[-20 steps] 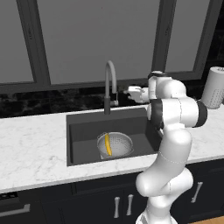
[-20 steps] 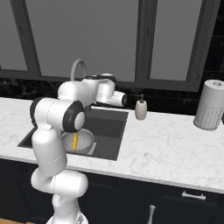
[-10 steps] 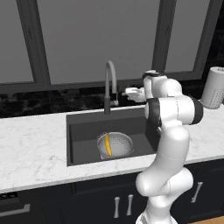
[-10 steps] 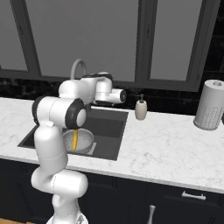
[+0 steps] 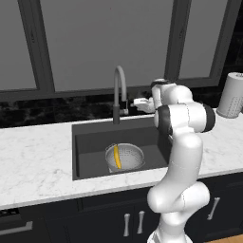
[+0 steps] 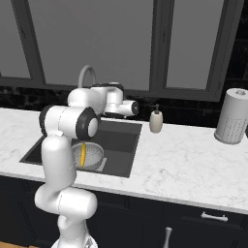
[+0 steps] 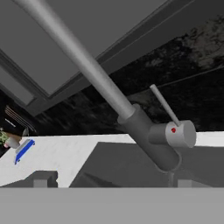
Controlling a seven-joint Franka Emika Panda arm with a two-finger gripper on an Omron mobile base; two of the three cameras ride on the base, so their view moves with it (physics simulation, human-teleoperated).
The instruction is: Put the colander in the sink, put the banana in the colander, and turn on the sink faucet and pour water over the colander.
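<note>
The sink [image 5: 90, 137], a dark grey basin, is set into the white marble worktop [image 5: 33, 161]. The colander [image 5: 128, 156] sits upright on the basin floor, toward the front edge and right of centre in the left base view; the banana [image 5: 116, 157] lies inside it against the left part of the bowl, running front to back. The same pair is seen in the right base view, colander [image 6: 93, 155] and banana [image 6: 83, 155], partly hidden behind the arm's upper link. The sink faucet [image 5: 118, 90] stands at the rear rim of the basin, its arched spout reaching forward over the sink. The hand [image 5: 140, 102] is held level at the height of the faucet's lower stem, just to its right, pointing toward it; contact with the lever cannot be confirmed from the base views. In the hand view the faucet [image 7: 131, 118] crosses the picture diagonally, with the thin side lever [image 7: 165, 105] rising from a round knob bearing a red dot; both finger tips [image 7: 41, 179] stand wide apart at the bottom edge with nothing between them, so the hand is released and grasps nothing. A white soap dispenser [image 6: 155, 119] stands on the worktop right of the sink, and a tall white dotted cylinder [image 6: 234, 116] stands well apart at the far right.
</note>
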